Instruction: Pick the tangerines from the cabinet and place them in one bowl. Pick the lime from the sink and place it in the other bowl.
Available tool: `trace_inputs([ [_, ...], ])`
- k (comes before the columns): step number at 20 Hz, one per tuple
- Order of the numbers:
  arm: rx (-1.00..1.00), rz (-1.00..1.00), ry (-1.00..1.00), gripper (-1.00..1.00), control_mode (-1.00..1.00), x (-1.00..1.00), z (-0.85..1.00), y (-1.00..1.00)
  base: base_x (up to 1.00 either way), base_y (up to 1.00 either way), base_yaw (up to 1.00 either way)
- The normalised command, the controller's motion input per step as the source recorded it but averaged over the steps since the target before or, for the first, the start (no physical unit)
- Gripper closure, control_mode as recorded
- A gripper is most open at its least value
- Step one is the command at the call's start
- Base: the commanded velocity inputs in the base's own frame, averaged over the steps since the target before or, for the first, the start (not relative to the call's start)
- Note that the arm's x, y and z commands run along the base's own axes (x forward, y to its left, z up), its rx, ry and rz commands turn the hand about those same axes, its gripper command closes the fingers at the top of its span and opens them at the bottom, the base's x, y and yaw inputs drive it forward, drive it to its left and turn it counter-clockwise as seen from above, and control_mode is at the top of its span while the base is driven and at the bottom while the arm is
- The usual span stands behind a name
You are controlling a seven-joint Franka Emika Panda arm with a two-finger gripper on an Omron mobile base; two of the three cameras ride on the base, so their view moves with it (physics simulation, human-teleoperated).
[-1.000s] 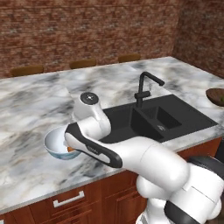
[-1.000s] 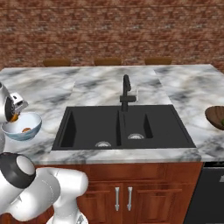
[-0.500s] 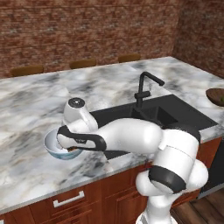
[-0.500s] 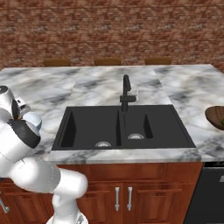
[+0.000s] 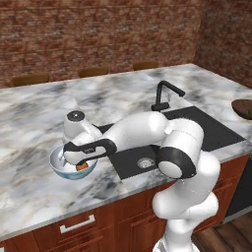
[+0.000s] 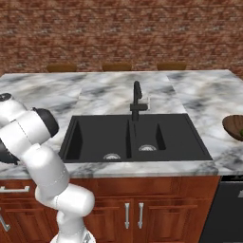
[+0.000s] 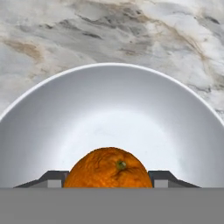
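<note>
The pale blue-white bowl (image 5: 60, 165) stands on the marble counter left of the sink (image 5: 197, 130). My gripper (image 5: 81, 161) reaches down into the bowl, shut on a tangerine (image 5: 81, 167). In the hand view the tangerine (image 7: 109, 169) sits between the two dark fingertips (image 7: 52, 178), low over the bowl's white inside (image 7: 109, 105). My gripper (image 7: 109, 178) points straight into the bowl. The dark brown bowl (image 5: 243, 107) stands at the counter's far right, also seen as the brown bowl (image 6: 234, 127) in the right base view. The cabinet is in view below the counter.
A black faucet (image 5: 164, 94) rises behind the sink (image 6: 135, 137), which has two steel drains. Marble counter (image 5: 34, 108) spreads around the bowl up to a brick wall. Wooden drawers (image 5: 78, 226) run below the counter's front edge.
The arm has stayed over the pale bowl, lowering the hand and tangerine into it. The jaws have kept their width. Bowls and base have stayed put.
</note>
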Motion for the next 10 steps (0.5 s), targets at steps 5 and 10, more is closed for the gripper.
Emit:
trace_inputs([
  [5, -0.02, 0.00, 0.00, 1.00, -1.00, 0.11, -0.17, 0.04, 0.00, 0.00, 0.00],
  [10, -0.03, 0.00, 0.02, 1.00, -1.00, 0.24, -0.34, 0.04, 0.00, 0.00, 0.00],
])
